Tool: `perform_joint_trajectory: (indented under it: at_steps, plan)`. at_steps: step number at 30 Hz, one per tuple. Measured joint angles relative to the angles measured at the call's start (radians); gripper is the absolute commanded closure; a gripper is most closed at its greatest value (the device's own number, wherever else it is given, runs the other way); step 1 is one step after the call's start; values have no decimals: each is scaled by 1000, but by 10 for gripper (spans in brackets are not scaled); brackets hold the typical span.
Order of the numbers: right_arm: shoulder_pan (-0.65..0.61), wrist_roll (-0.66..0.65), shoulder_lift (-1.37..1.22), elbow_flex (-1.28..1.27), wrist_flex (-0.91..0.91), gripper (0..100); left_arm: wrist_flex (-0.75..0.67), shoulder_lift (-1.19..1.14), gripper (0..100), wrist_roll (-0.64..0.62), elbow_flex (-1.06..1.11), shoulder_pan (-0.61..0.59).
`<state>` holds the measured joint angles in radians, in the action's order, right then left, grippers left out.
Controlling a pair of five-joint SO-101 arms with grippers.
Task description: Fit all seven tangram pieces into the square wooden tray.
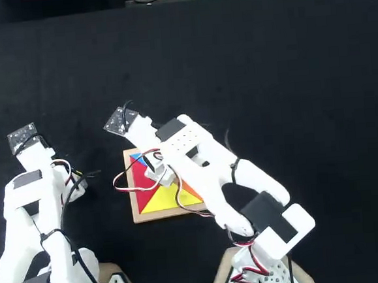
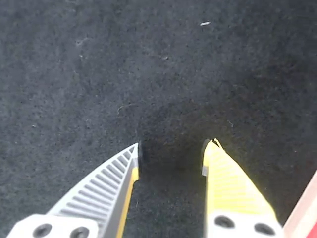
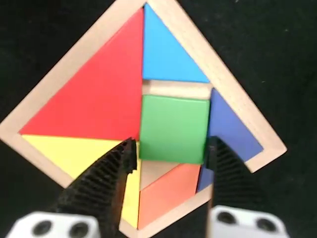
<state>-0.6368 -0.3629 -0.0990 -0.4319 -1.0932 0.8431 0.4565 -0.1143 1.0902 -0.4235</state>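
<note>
The square wooden tray (image 3: 44,106) lies under my right gripper (image 3: 171,146) and holds a red triangle (image 3: 94,94), light blue triangle (image 3: 163,49), dark blue piece (image 3: 230,129), yellow triangle (image 3: 74,153) and orange piece (image 3: 168,193). A green square (image 3: 173,129) sits at the tray's middle, with bare wood showing along two of its sides. The right gripper's black fingers (image 3: 119,168) sit beside its two opposite edges. In the high view the tray (image 1: 134,208) lies half under the right arm. My left gripper (image 2: 171,146) hangs open over bare black cloth, left of the tray.
Black cloth (image 1: 269,76) covers the whole table. A strip of the tray's edge (image 2: 308,208) shows beside the left gripper. The left arm (image 1: 29,193) stands apart from the tray, and red and white cables (image 1: 123,179) loop over the tray's near-left part.
</note>
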Motion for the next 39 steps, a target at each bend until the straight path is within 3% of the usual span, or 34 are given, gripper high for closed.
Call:
perform_joint_trajectory:
  at_steps: [3, 8, 10, 13, 14, 18, 22, 25, 29, 39]
  plan:
    - [0, 0, 0, 0, -9, 633, 0, 0, 718, 0, 0, 0]
    - [0, 0, 58, -2, -17, 675, 2, 0, 713, 0, -3, 20]
    - [0, 0, 112, -2, -37, 732, 34, 0, 712, 0, -28, 51]
    - [41, -2, 229, -2, -86, 918, 126, 0, 714, 0, -121, 135]
    - [77, -2, 273, -2, -100, 987, 161, 0, 715, 0, -160, 167]
    - [293, -2, 470, -2, -110, 950, 256, 0, 722, -2, -307, 338]
    - [582, 114, 562, -91, 38, 984, 278, -6, 879, -9, -394, 562]
    - [706, 206, 537, -213, 218, 988, 261, -31, 929, -75, -420, 683]
    - [727, 232, 402, -244, 376, 988, 235, -104, 905, -97, -430, 753]
    - [796, 281, 8, -41, 402, 988, 226, -345, 906, -103, -557, 919]
